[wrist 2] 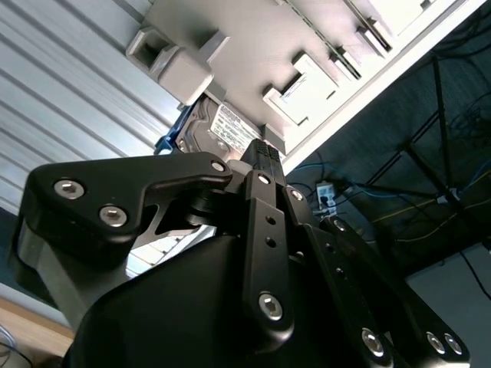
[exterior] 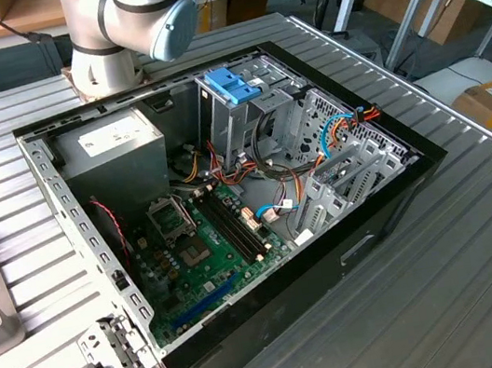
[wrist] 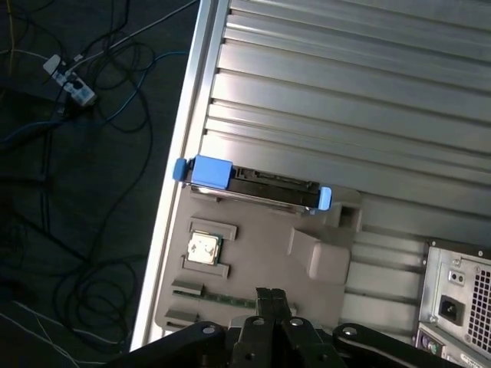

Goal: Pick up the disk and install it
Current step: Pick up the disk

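Gripper (wrist: pixel 270 296) pinched together, empty, above grey holder (wrist: pixel 261 249); disk (wrist: pixel 265 184) at holder's edge.

Exterior view angles down from high onto the open case (exterior: pixel 279 325); both closer wrist views share the grey fixture (wrist: pixel 261 261) (wrist 2: pixel 253 46) and the disk (wrist: pixel 253 184) (wrist 2: pixel 219 130).

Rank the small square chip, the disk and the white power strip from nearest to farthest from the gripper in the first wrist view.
From the gripper:
1. Small square chip, seated in the grey tray.
2. Disk, at the tray's far side, by the ribbed table.
3. White power strip, down on the floor past the table's edge.
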